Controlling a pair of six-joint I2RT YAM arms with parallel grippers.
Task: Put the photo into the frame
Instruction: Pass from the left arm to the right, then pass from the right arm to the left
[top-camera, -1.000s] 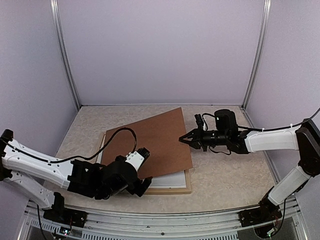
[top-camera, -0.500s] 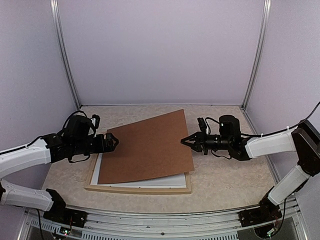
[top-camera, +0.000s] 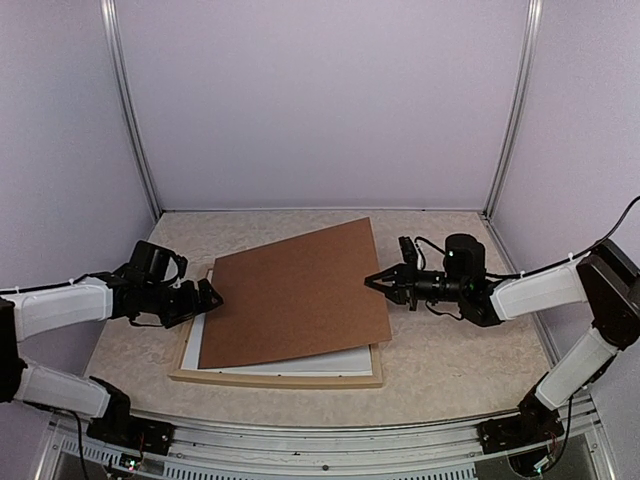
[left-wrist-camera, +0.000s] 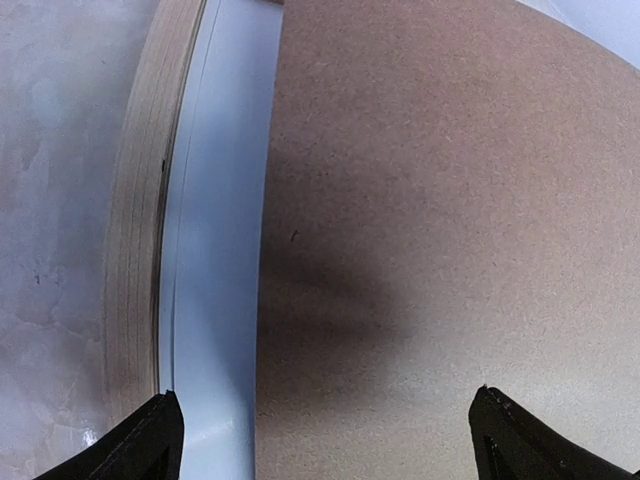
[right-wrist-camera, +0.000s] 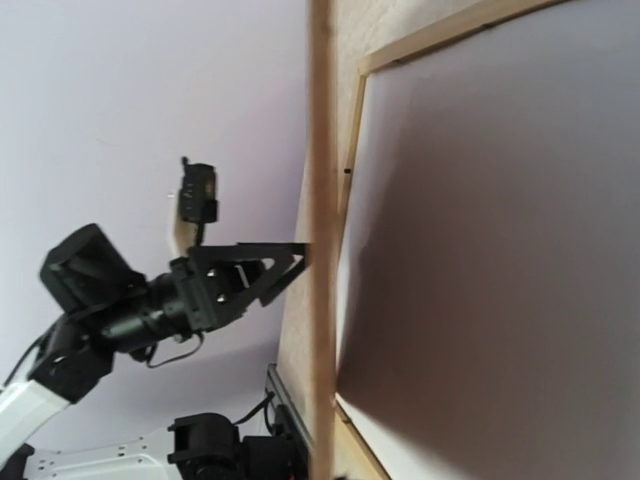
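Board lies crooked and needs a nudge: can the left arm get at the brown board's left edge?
Probably yes: the open left gripper hovers right at the brown board, over its left edge, nothing between them.

Soft, even overhead light fills the top view without glare, leaving a faint shadow under the flat brown hardboard sheet (top-camera: 295, 295) on the speckled beige tabletop (top-camera: 450, 350), while the tall metal corner posts (top-camera: 130, 110) lean outward with wide-angle distortion. In the left wrist view a blurry dark shadow pools on the sheet's grainy surface. The right wrist view is dimmer, the sheet's near edge smeared out of focus and the white area inside the thin pale wooden frame (right-wrist-camera: 450, 38) greyed by shade.
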